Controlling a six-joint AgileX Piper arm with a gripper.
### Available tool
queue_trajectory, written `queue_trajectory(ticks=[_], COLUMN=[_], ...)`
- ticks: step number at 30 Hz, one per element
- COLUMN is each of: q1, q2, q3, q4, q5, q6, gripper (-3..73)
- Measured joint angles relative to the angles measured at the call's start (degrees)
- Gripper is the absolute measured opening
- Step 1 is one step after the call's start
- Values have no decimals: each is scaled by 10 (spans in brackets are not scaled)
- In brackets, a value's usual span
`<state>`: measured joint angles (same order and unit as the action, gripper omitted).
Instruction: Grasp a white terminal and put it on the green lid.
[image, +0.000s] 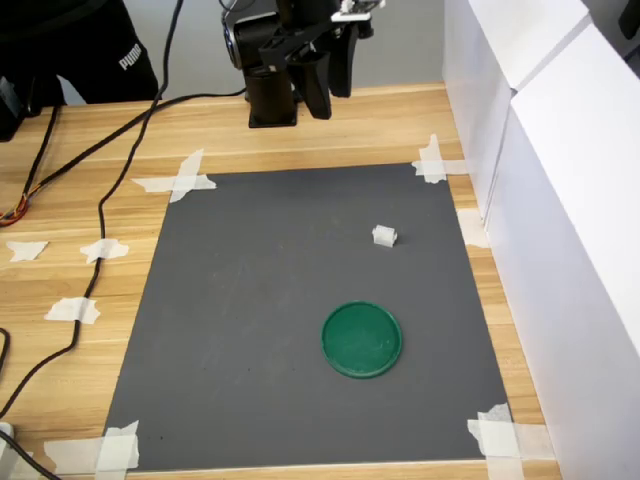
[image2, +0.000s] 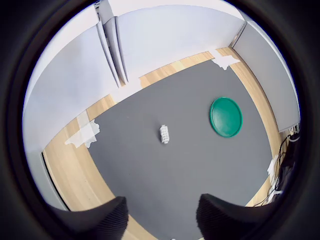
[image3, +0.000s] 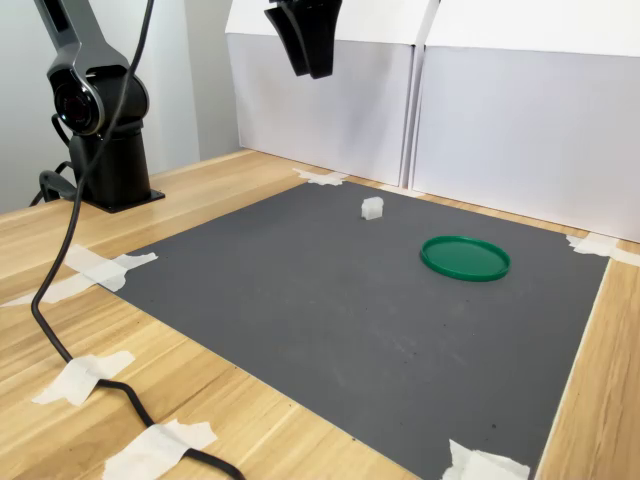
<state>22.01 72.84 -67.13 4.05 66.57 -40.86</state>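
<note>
Hanging high above a small target

Covering most of the tabletop (image: 300, 135) is a dark grey mat (image: 260, 330), taped down at its corners, and everything the task needs lies on it. Well above its far edge in the first exterior view, the gripper (image: 322, 75) hangs with nothing between its fingers; in the wrist view the two dark fingertips (image2: 100, 220) stand apart with bare mat showing between them, so it is open and empty.

Below and forward of the gripper, well apart from it, sits the green lid (image: 361, 339), flat on the mat with nothing on it. Nearer to the gripper than the lid, though also far beneath it, lies the white terminal (image: 385, 236), alone on the mat and clear of the lid.

In the wrist view the white terminal (image2: 164, 134) sits ahead of the gap between the fingertips, close to the centre line, and its long axis runs roughly away from the gripper, not across it. Judging from that, the coming move is mostly a long descent with a small forward reach, the fingers closing across the terminal's short sides. The green lid (image2: 226, 116) lies off to one side beyond it.
</note>
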Motion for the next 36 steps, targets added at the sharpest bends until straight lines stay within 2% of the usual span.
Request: queue_trajectory(ticks=[3,6,15,23,36], q1=[3,3,17,47,49], q2=[8,8,32,98,178], q3=[-25,-43,-48,-48,-23], q4=[4,9,32,10,10], q5=[0,0,-5,-42,-106], q6=[-7,-24,-54,-23,-41], gripper=[695,713,715,715,703])
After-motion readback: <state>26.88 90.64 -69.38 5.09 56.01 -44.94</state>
